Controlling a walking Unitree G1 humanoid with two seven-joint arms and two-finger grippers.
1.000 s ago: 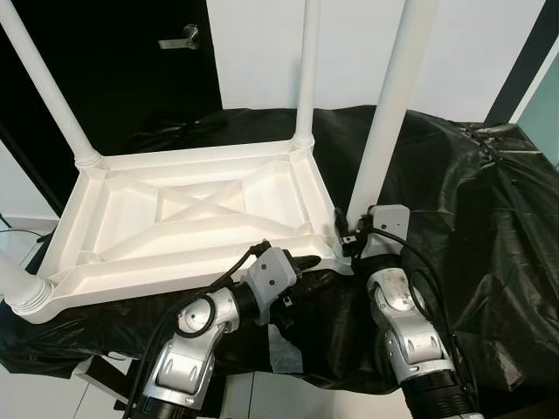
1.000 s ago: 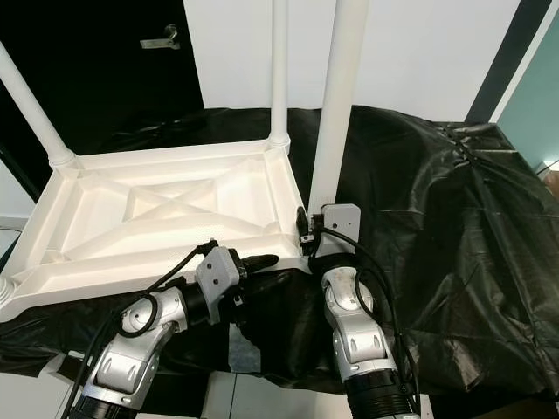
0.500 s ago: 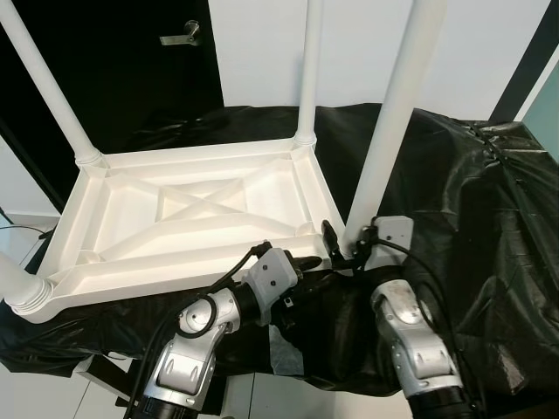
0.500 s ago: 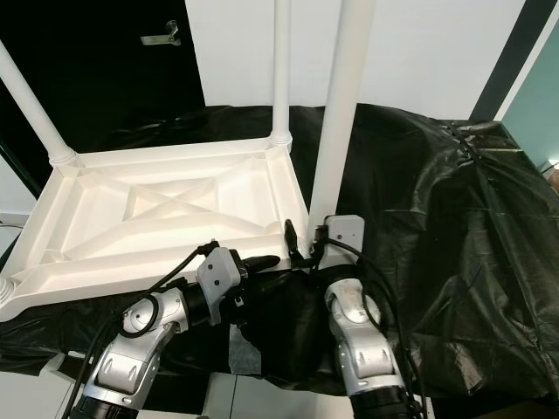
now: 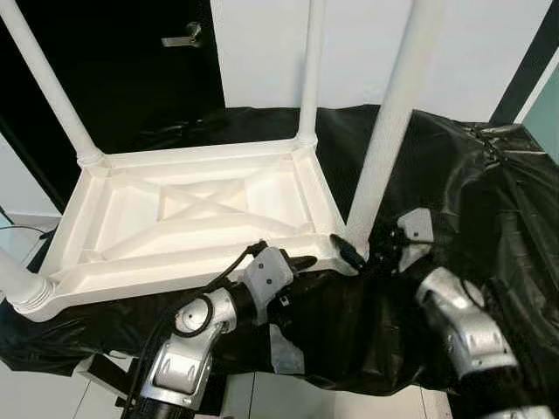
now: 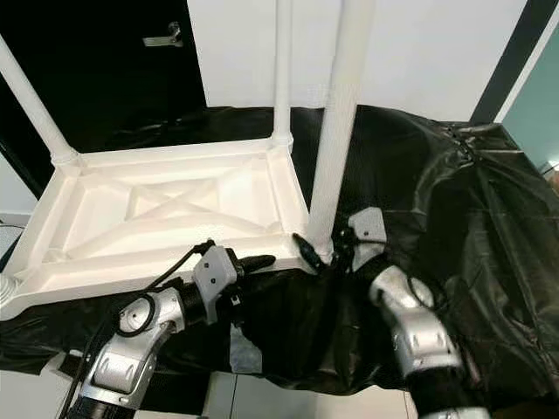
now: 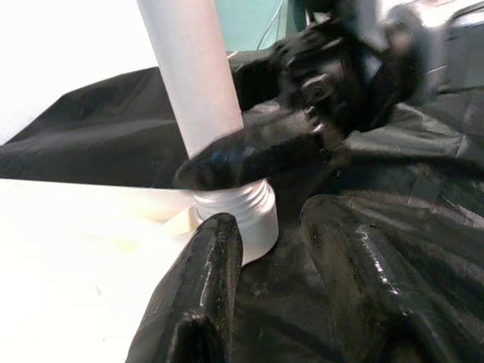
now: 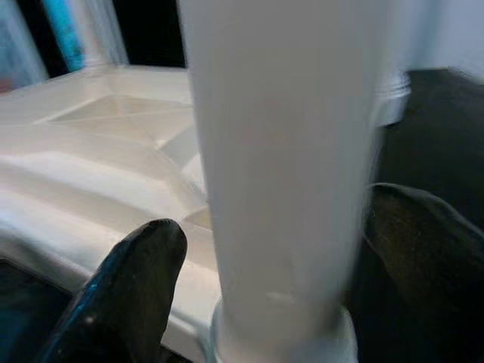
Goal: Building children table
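While the white tabletop lies upside down on the black-draped bench, near its left edge, four white legs rise from its corners. The right gripper straddles the base of the near-right leg, one finger on each side, jaws wide around it. The left gripper sits at the tabletop's near edge, its fingers narrowly parted and empty, pointing at that leg's threaded collar.

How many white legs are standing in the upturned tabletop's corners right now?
4: far-left corner, far-right corner, near-right corner with the right gripper around its base, and near-left corner, cut off by the frame edge.
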